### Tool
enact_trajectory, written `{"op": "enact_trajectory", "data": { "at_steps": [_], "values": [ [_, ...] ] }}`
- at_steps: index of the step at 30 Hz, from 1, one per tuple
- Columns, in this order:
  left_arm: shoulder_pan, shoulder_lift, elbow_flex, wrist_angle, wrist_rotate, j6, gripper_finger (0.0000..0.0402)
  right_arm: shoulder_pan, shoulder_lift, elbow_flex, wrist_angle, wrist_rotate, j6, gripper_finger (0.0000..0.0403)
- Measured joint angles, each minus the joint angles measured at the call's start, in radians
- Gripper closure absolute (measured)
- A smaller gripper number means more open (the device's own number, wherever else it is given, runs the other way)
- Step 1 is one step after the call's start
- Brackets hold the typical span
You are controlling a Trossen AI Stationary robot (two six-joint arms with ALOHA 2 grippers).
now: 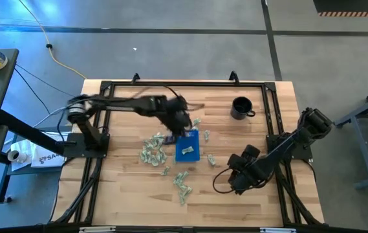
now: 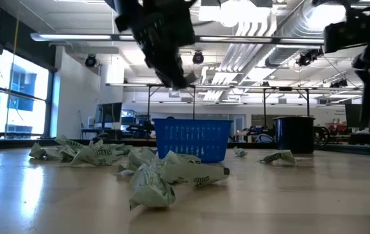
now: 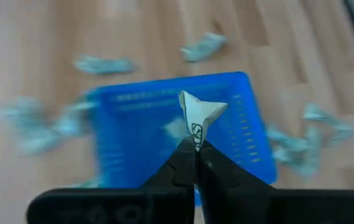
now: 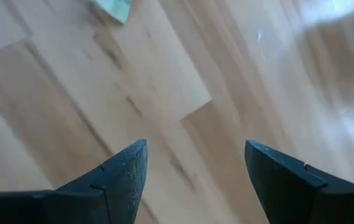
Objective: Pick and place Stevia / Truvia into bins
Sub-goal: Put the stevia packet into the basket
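A folded packet [image 3: 199, 114] is pinched between the closed fingers of the left gripper [image 3: 195, 148], which is held above the blue tray [image 3: 121, 143]. In the high view the left gripper [image 1: 181, 121] is seen just over the tray's [image 1: 191, 138] far edge, close to the middle of the desk [image 1: 125, 194]. At least one packet [image 1: 184, 151] is already lying in the tray. More packets are scattered on the desk beside the tray: a cluster [image 1: 152, 151] on one side and a few [image 1: 182, 184] in front. A black mug [image 1: 240, 108] stands well apart from the tray. The right gripper [image 4: 194, 163] is held wide open and empty over bare wood, off to the right side of the desk.
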Motion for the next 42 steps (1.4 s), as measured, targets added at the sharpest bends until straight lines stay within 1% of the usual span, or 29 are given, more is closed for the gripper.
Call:
{"op": "enact_trajectory", "data": {
  "at_steps": [2, 5, 8, 11, 14, 18, 21, 23, 25, 27, 30, 32, 35, 38, 40, 42],
  "values": [
    [-0.025, 0.05, 0.001, 0.006, 0.024, -0.036, 0.0341, -0.024, 0.0, 0.0, 0.0, 0.006, -0.045, 0.0144],
    [-0.051, 0.104, -0.001, -0.004, -0.006, -0.075, 0.0321, -0.059, 0.0, 0.0, 0.002, 0.028, -0.11, 0.0143],
    [-0.057, 0.105, 0.002, -0.003, -0.062, -0.09, 0.0302, -0.101, 0.0, -0.001, 0.015, 0.041, -0.179, 0.0144],
    [-0.057, 0.079, 0.006, -0.061, -0.083, -0.108, 0.0281, -0.149, 0.0, -0.002, 0.049, 0.039, -0.261, 0.0144],
    [-0.057, 0.018, 0.042, -0.163, -0.115, -0.113, 0.0265, -0.215, 0.0, -0.002, 0.119, 0.014, -0.355, 0.0144],
    [-0.057, -0.116, 0.054, -0.243, -0.207, -0.131, 0.026, -0.339, -0.003, -0.002, 0.186, -0.027, -0.535, 0.0144],
    [-0.056, -0.216, 0.054, -0.331, -0.272, -0.174, 0.0266, -0.444, -0.022, -0.002, 0.225, -0.029, -0.724, 0.0144],
    [-0.057, -0.284, 0.053, -0.377, -0.308, -0.214, 0.027, -0.522, -0.045, -0.002, 0.281, -0.031, -0.889, 0.0144],
    [-0.057, -0.35, 0.053, -0.416, -0.319, -0.262, 0.0272, -0.604, -0.062, -0.002, 0.375, -0.079, -1.086, 0.0144],
    [-0.064, -0.408, 0.042, -0.413, -0.333, -0.328, 0.0273, -0.688, -0.065, -0.001, 0.481, -0.168, -1.294, 0.0144],
    [-0.086, -0.493, -0.006, -0.412, -0.416, -0.43, 0.0273, -0.817, -0.034, -0.001, 0.612, -0.318, -1.52, 0.0144],
    [-0.107, -0.553, -0.053, -0.41, -0.477, -0.501, 0.0273, -0.89, -0.001, -0.001, 0.671, -0.394, -1.588, 0.0144],
    [-0.141, -0.634, -0.132, -0.406, -0.558, -0.629, 0.0273, -0.96, 0.055, 0.016, 0.714, -0.434, -1.651, 0.0144],
    [-0.179, -0.701, -0.213, -0.383, -0.622, -0.761, 0.0273, -0.99, 0.122, 0.056, 0.736, -0.456, -1.725, 0.0144],
    [-0.201, -0.737, -0.263, -0.352, -0.653, -0.835, 0.0273, -1.0, 0.172, 0.094, 0.734, -0.488, -1.755, 0.0144],
    [-0.222, -0.763, -0.306, -0.322, -0.674, -0.893, 0.0273, -1.003, 0.224, 0.133, 0.736, -0.496, -1.773, 0.0144]
  ]
}}
